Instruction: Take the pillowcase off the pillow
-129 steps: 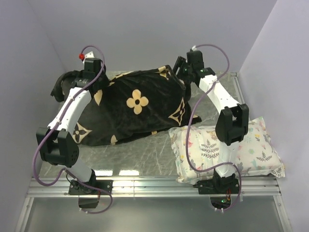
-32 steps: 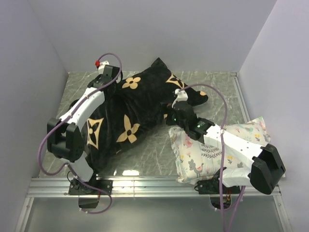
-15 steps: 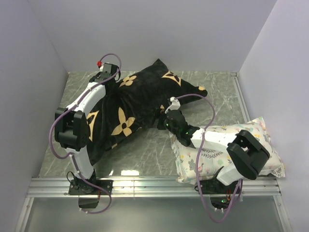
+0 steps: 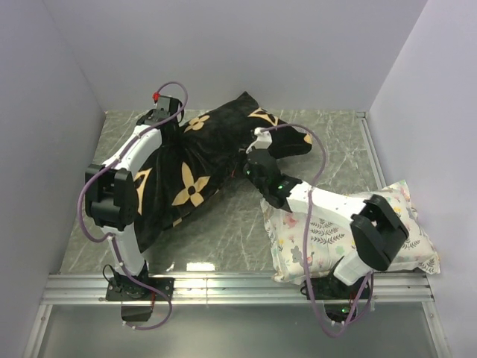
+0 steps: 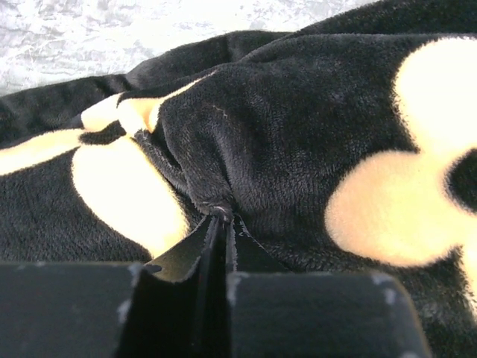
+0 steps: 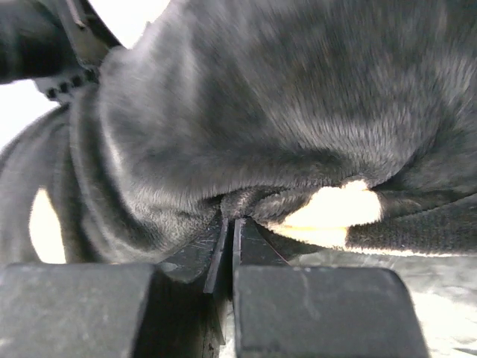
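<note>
The black plush pillowcase (image 4: 212, 149) with tan flower motifs lies bunched across the back left of the table. No pillow is inside it. My left gripper (image 4: 165, 123) sits at the cover's far left corner. Its jaws are pressed together on a small tuft of the pillowcase (image 5: 246, 142), with the left gripper (image 5: 221, 214) seen close up. My right gripper (image 4: 251, 168) is at the cover's right-hand underside. The right gripper (image 6: 232, 221) is shut, with a fold of the pillowcase (image 6: 283, 127) nipped at its tips.
A smaller white pillow with a pastel floral print (image 4: 387, 231) lies at the front right, under my right arm. Grey walls close in the marble-patterned table (image 4: 231, 224) on three sides. A metal rail (image 4: 238, 287) runs along the near edge.
My right gripper has moved from the back of the cover to the pillowcase's edge and closed on it. The left gripper stays at the far corner, and the cover has bunched slightly leftward.
</note>
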`<state>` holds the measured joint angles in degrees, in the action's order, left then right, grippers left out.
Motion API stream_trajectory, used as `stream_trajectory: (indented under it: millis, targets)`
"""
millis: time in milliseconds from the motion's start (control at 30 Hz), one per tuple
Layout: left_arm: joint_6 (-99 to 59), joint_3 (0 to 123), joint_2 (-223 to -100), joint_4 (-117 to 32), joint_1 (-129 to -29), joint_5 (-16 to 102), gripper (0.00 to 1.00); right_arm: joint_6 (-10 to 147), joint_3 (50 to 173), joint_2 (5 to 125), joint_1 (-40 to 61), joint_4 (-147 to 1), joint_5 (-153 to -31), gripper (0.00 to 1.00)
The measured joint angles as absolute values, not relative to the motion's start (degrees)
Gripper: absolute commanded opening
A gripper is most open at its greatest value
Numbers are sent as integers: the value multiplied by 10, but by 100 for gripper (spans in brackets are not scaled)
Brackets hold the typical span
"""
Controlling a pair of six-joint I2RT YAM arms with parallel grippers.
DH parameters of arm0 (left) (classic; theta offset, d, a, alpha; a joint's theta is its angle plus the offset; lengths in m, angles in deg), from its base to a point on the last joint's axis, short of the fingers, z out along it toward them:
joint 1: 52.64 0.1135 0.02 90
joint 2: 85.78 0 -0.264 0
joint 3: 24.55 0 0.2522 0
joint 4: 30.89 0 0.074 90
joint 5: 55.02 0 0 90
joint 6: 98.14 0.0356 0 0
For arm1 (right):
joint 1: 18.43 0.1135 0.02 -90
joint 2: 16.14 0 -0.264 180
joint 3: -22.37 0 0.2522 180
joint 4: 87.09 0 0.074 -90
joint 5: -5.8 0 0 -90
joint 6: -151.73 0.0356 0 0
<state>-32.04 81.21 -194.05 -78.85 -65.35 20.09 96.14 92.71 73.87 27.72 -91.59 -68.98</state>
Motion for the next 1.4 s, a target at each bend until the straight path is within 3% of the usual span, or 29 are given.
stream_trajectory:
  millis: [133, 333, 367, 600, 667, 900, 1067, 1100, 1133, 1167, 1267, 1400]
  targets:
    - [-304, 823, -1940, -800, -652, 217, 26, 933, 956, 691, 278, -847, -682, 0]
    - [-285, 851, -1927, -823, -666, 249, 57, 877, 1081, 639, 281, -703, -663, 0]
    - [-286, 851, -1919, -826, -672, 259, 64, 867, 1114, 639, 281, -686, -658, 0]
    - [-303, 868, -1837, -842, -707, 315, 81, 803, 1342, 685, 273, -588, -651, 0]
    - [-311, 888, -1814, -846, -709, 313, 96, 796, 1388, 720, 269, -580, -656, 0]
    - [-337, 1006, -1744, -851, -701, 274, 99, 804, 1460, 901, 211, -544, -706, 0]
    - [-366, 917, -1632, -829, -701, 220, 93, 814, 1456, 995, 171, -521, -733, 0]
    - [-375, 883, -1606, -826, -701, 210, 92, 815, 1458, 1007, 167, -520, -738, 8]
    - [-384, 836, -1577, -814, -701, 200, 88, 816, 1466, 1020, 165, -517, -742, 31]
    - [-393, 808, -1558, -817, -700, 192, 88, 819, 1477, 1027, 165, -514, -746, 43]
    - [-420, 704, -1506, -812, -695, 169, 86, 817, 1494, 1020, 167, -512, -762, 74]
    - [-441, 626, -1482, -818, -661, 170, 84, 810, 1489, 967, 182, -513, -772, 83]
